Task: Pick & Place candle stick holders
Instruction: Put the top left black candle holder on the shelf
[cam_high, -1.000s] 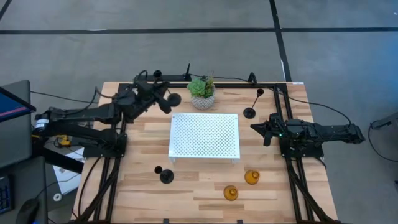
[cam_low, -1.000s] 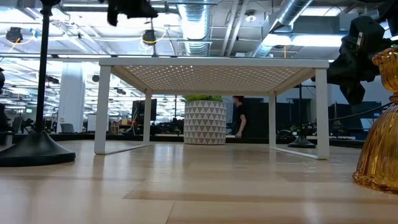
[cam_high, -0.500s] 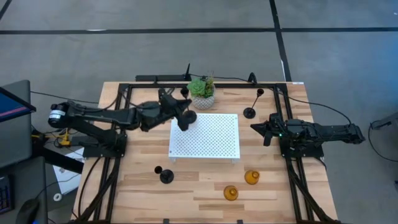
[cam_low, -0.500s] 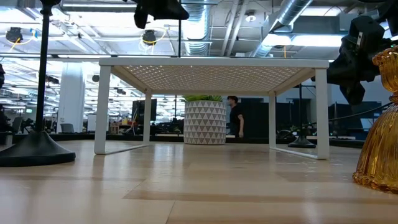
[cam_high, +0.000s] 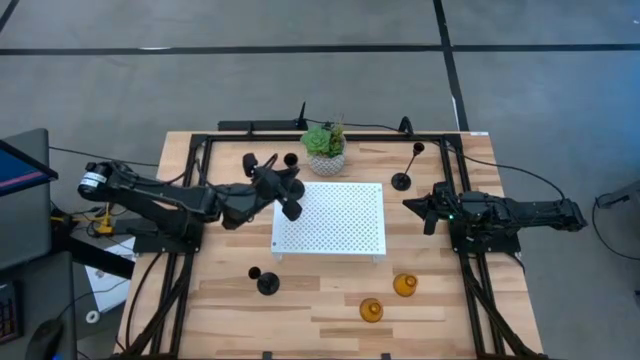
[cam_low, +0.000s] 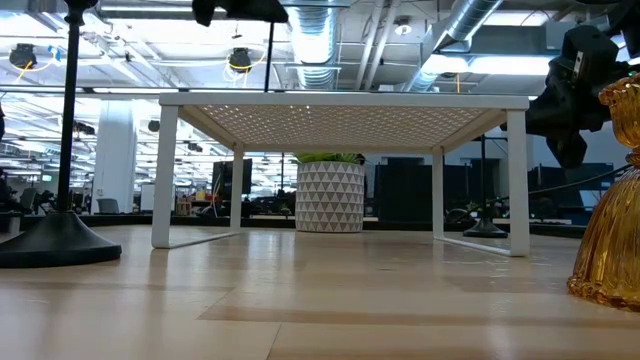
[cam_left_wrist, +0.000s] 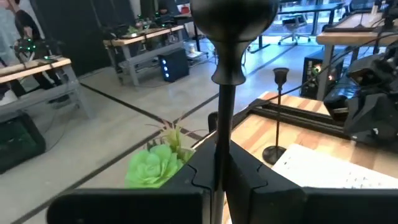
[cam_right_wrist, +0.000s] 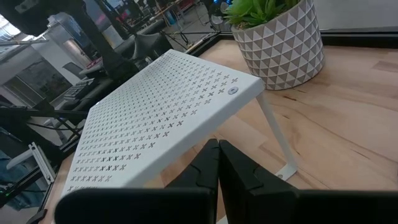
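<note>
Your left gripper (cam_high: 283, 190) is up over the back-left corner of the white rack (cam_high: 340, 225). Its jaws are closed tight on the thin stem of a tall black holder (cam_left_wrist: 225, 74). In the left wrist view the stem goes straight up between the two fingers (cam_left_wrist: 249, 177), and the round cup sits at the top. In the high view the holder's round base (cam_high: 293, 211) is over the rack's left edge. You cannot tell if the base touches the rack. In the low view the stem (cam_low: 268, 55) hangs down near the rack top from the dark gripper above.

Your right gripper (cam_high: 422, 207) waits on the right side of the worktop (cam_high: 230, 310), just beside the rack. Its jaws are closed and hold nothing. In the right wrist view the fingers (cam_right_wrist: 214, 168) point at the rack's corner leg.

Another tall holder (cam_high: 403, 178) stands at the back right, between the rack and the right arm. A tall black holder (cam_high: 267, 283) stands in front of the rack on the left. Two orange holders stand in front on the right, one (cam_high: 404, 285) close to the rack and one (cam_high: 371, 310) nearer the front edge. They are close but not touching.

The plant (cam_high: 325, 148) sits in its white pot just behind the rack.
</note>
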